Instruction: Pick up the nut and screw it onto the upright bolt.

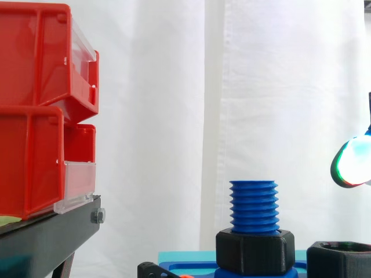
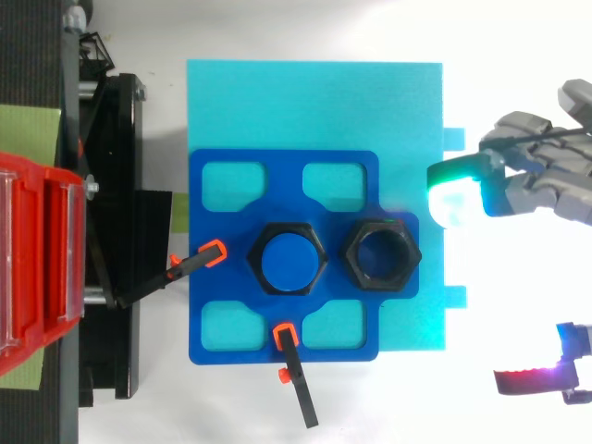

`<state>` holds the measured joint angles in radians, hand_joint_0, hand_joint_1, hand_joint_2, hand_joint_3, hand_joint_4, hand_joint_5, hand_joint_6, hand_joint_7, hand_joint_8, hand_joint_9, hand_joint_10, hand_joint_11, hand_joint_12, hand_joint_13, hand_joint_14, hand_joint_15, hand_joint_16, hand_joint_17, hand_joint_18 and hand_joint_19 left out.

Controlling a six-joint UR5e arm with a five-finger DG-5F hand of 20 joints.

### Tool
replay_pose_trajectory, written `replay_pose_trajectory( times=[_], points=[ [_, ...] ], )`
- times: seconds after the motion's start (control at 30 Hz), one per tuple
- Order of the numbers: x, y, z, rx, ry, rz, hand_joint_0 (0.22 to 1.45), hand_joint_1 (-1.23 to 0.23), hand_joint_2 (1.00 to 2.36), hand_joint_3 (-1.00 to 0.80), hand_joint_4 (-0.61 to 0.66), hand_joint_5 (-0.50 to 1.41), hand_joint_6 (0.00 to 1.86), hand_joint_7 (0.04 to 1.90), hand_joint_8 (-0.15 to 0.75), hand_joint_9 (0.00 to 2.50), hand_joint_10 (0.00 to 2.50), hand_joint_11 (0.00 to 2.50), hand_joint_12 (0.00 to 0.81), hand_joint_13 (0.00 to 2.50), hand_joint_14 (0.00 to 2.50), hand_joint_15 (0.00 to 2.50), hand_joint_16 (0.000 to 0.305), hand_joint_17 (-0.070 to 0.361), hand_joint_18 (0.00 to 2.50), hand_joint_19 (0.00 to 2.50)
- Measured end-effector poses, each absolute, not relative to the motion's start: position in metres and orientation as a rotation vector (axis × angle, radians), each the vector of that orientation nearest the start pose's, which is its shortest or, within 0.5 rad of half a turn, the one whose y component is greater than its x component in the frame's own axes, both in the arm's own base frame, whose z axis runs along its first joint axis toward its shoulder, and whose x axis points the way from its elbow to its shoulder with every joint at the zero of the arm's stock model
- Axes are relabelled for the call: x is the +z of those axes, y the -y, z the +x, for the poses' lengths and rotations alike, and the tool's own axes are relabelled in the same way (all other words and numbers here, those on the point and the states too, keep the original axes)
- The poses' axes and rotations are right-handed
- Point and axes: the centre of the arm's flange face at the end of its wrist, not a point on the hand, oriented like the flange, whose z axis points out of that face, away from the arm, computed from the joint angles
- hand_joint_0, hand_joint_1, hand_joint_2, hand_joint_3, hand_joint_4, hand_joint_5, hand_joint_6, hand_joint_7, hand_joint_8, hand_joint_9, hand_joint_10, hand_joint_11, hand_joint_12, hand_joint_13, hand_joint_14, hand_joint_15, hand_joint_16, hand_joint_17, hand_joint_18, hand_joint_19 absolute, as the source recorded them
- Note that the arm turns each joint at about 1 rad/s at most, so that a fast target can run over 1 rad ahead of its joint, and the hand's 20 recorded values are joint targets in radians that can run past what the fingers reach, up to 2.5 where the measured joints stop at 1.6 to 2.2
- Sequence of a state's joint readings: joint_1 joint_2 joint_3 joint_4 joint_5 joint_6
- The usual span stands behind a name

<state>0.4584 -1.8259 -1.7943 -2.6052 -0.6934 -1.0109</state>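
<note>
A blue threaded bolt (image 1: 253, 207) stands upright on the dark blue plate (image 2: 211, 305), with a black hex nut (image 2: 265, 257) sitting around its base. To its right on the same plate lies a second, loose black nut (image 2: 383, 254); the side view shows it low at the right edge (image 1: 339, 259). My hand (image 2: 536, 176) is off the plate's right side, above and to the right of the loose nut, and does not touch it. Its fingers are spread and hold nothing; one glowing green and white fingertip (image 1: 353, 162) points toward the bolt.
The blue plate rests on a cyan board (image 2: 314, 102) and is held by two orange-tipped clamps (image 2: 199, 259) (image 2: 294, 370). Red bins (image 1: 40, 116) on a black stand (image 1: 52, 231) fill the left side, well away from the bolt.
</note>
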Motion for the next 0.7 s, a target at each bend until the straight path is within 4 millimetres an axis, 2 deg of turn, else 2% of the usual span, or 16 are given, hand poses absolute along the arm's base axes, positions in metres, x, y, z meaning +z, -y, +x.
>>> replay_pose_trajectory(
  times=[0.33,0.6,0.7],
  points=[
    [0.295,-0.044,0.564,0.123,-1.312,0.782,0.5,-0.7,1.0,-0.5,0.23,-0.22,0.5,0.66,0.318,0.42,0.0,0.0,0.358,0.34,0.0,0.0,0.041,0.091,0.15,0.0],
    [0.277,-0.049,0.57,0.11,-1.307,0.792,0.5,-0.7,1.0,-0.5,0.23,-0.22,0.5,0.66,0.319,0.42,0.0,0.0,0.368,0.35,0.0,0.0,0.042,0.095,0.17,0.0],
    [0.276,-0.05,0.572,0.103,-1.305,0.787,0.48,-0.75,1.0,-0.5,0.23,-0.22,0.5,0.68,0.32,0.41,0.0,0.0,0.384,0.36,0.0,0.0,0.045,0.102,0.19,0.0]
  ],
)
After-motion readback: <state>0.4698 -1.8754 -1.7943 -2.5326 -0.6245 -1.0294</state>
